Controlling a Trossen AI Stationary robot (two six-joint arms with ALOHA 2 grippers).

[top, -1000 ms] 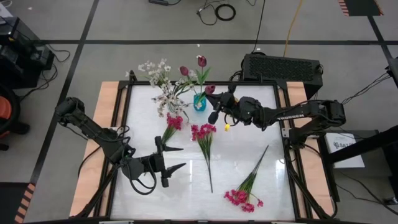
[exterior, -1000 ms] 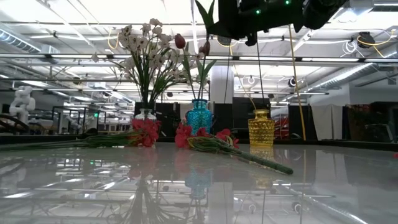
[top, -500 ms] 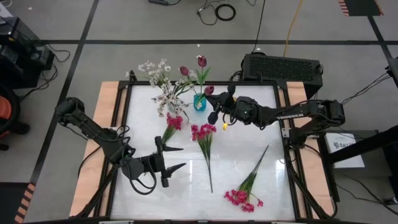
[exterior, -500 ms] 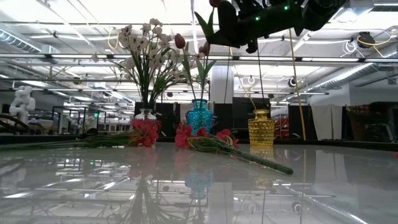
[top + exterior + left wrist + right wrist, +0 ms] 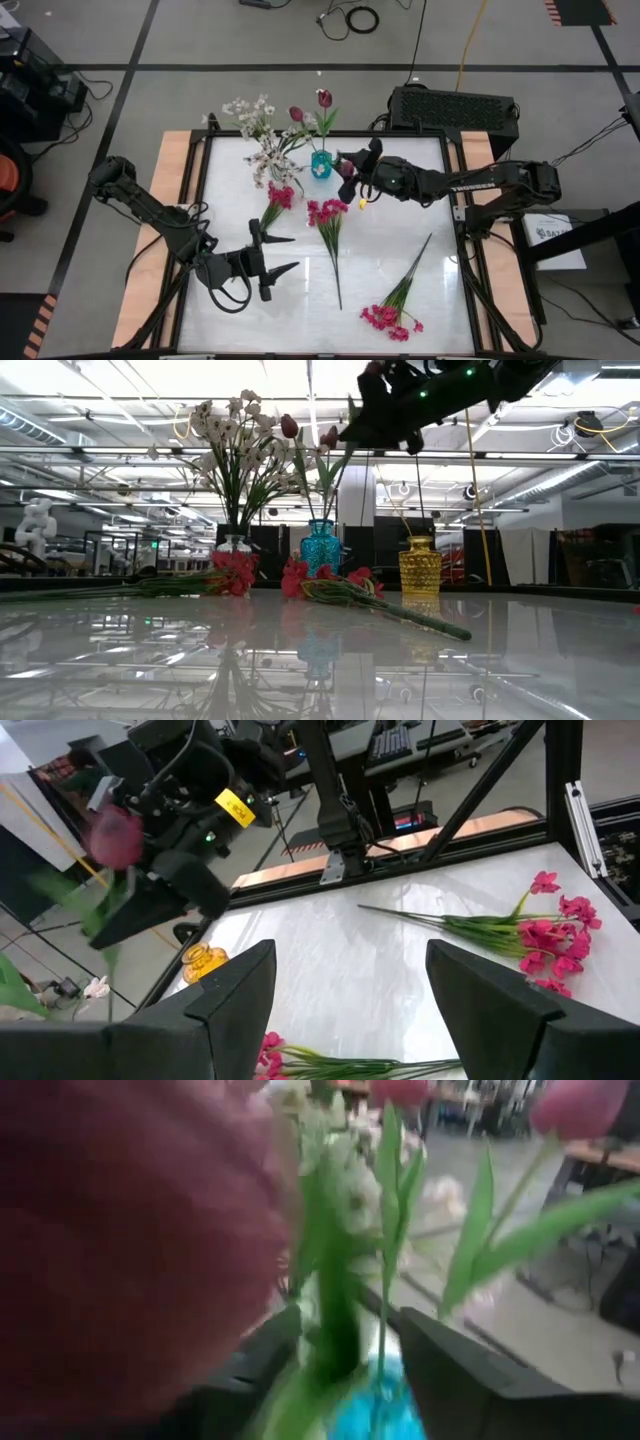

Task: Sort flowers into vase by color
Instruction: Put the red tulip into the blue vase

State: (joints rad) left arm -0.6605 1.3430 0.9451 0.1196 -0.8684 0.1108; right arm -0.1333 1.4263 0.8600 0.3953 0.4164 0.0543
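My right gripper (image 5: 345, 165) hovers just right of the blue vase (image 5: 320, 165), which holds three maroon tulips (image 5: 324, 98). The third maroon tulip (image 5: 130, 1230) is at this gripper; its green stem (image 5: 335, 1320) passes between the parted fingers. White blossoms (image 5: 262, 140) stand in a clear vase (image 5: 233, 543). Three magenta sprigs (image 5: 328, 215) (image 5: 278, 200) (image 5: 395, 310) lie flat on the table. My left gripper (image 5: 285, 253) waits open above the table's near left part, holding nothing. My right gripper's fingers (image 5: 270, 1355) stand apart on either side of the tulip's stem, below the blossom. The view is blurred, so I cannot tell whether either finger touches the stem. The tulip has its stem down in the blue vase.
A yellow vase (image 5: 363, 203) stands on the table under my right arm, right of the blue vase. A dark box (image 5: 455, 110) sits beyond the table's far right corner. The table's near middle is bare between the sprigs.
My right gripper has tipped at the wrist and sunk a little beside the blue vase. The maroon tulip has swung with it, so its head now lies closer to the vase's right side than before.
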